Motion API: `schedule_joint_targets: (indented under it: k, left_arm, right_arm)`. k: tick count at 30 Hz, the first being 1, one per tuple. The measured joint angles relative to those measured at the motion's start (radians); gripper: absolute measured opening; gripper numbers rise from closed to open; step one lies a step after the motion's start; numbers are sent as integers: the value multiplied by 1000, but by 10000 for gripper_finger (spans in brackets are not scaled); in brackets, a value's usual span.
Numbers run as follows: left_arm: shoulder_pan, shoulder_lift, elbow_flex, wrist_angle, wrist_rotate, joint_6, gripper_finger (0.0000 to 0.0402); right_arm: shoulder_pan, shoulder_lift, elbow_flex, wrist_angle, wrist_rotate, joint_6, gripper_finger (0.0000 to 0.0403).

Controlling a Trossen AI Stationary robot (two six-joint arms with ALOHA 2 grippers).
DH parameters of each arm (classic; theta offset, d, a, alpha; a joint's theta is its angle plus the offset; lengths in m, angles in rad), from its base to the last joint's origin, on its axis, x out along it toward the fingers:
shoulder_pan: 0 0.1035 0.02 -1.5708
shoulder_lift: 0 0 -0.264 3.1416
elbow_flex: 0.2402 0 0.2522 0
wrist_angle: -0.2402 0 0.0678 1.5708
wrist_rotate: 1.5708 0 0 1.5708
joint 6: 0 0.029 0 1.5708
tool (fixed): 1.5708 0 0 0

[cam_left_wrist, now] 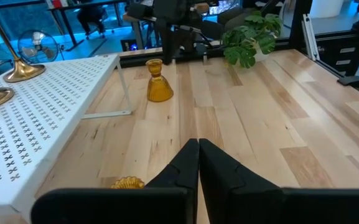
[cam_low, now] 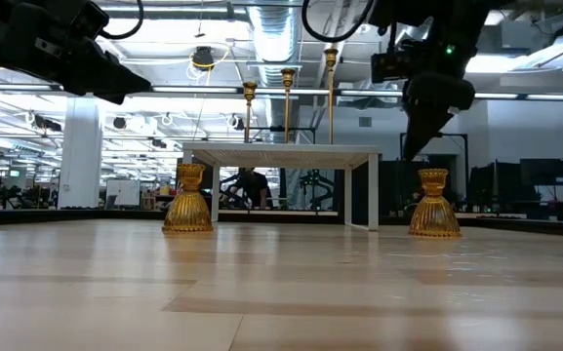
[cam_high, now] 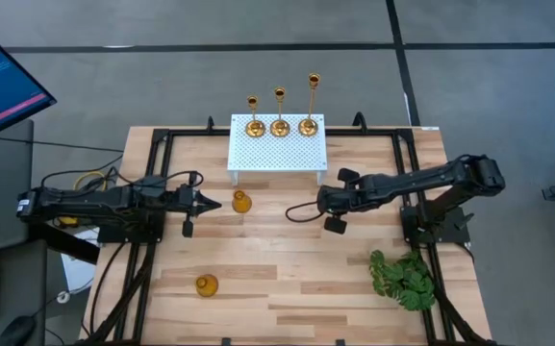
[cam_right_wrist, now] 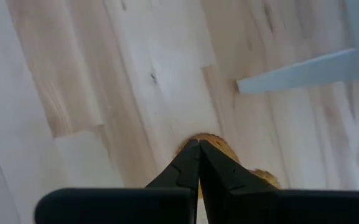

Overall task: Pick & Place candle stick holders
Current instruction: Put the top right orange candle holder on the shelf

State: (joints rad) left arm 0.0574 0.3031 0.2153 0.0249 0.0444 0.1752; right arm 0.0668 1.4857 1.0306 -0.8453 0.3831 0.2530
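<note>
Well, from my remote seat I saw the left gripper (cam_high: 207, 201) stretched over the left part of the table (cam_high: 287, 288), its fingers (cam_left_wrist: 185, 165) pressed together and holding nothing. Just past its tip stood a squat amber holder (cam_high: 241, 202), upright on the wood (the left wrist view caught only a sliver of its rim). Nearer the front edge and well apart sat a second squat holder (cam_high: 207, 285), also upright. Further along, the white perforated stand (cam_high: 277, 154) carried three slim brass sticks on round bases along its far edge: the shortest (cam_high: 254, 125), the middle one (cam_high: 280, 125) and the tallest (cam_high: 309, 123), side by side. To the right of the stand the right gripper (cam_high: 333, 199) hung with its fingers (cam_right_wrist: 195, 165) closed and empty; its wrist camera looked down past the tips onto an amber piece (cam_right_wrist: 219, 149), and I couldn't tell whether they touched. A green leafy plant (cam_high: 404, 279) lay at the right front corner
</note>
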Motion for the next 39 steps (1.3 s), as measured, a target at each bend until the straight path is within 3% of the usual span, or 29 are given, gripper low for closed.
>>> schedule_joint_targets:
  k: [6, 15, 21, 39]
  left_arm:
    - [0, 0, 0, 0, 0, 0, 12]
    - [0, 0, 0, 0, 0, 0, 12]
    - [0, 0, 0, -1, 0, 0, 12]
    - [0, 0, 0, -1, 0, 0, 12]
  right_arm:
    - [5, 0, 35, -86, 45, 1, 11]
    - [5, 7, 34, -149, 61, 10, 112]
    - [4, 8, 25, -190, 63, 42, 146]
    - [3, 7, -109, -50, 60, 81, 99]
